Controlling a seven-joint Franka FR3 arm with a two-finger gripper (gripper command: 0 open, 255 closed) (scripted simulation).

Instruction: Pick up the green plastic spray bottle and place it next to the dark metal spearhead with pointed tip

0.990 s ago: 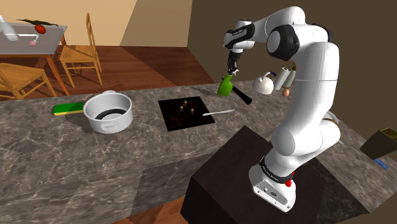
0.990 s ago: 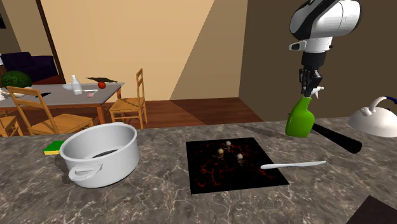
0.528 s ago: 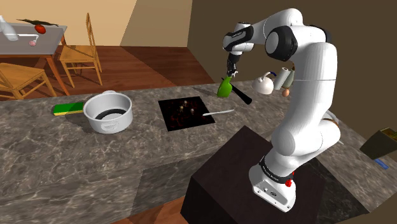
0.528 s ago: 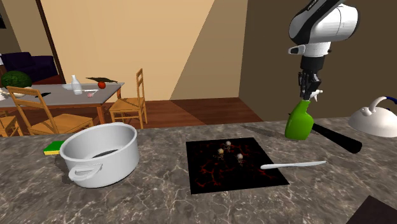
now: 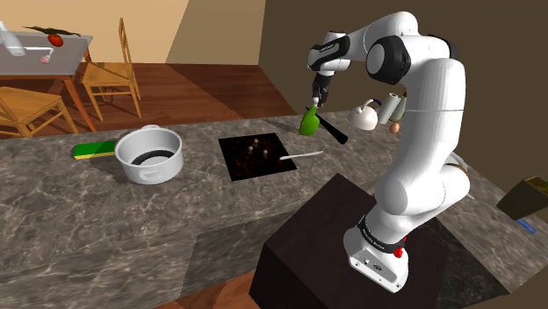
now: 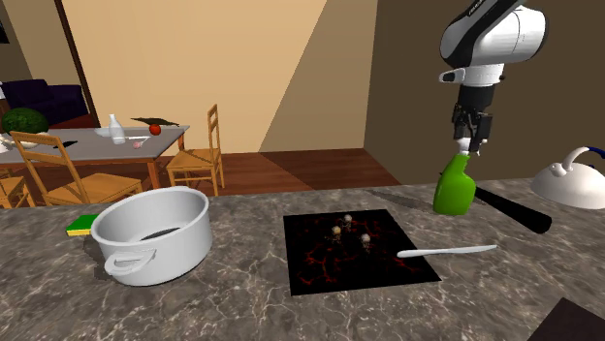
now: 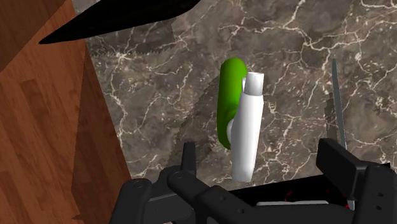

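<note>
Kettle (image 6: 572,187) cropped at the edge, spearhead (image 7: 127,16) cropped too

Before me: dark marbled stone counter (image 5: 105,219). Beyond it, reddish-brown plank floor (image 5: 202,88). Tan wall (image 6: 194,68) meets a darker brown wall (image 6: 417,87) at a corner. Grey-topped dining table (image 6: 92,143), wooden chairs (image 6: 199,160) beside it, well apart from the counter.

no readable text, no labels, no brands, no numbers anywhere
</note>
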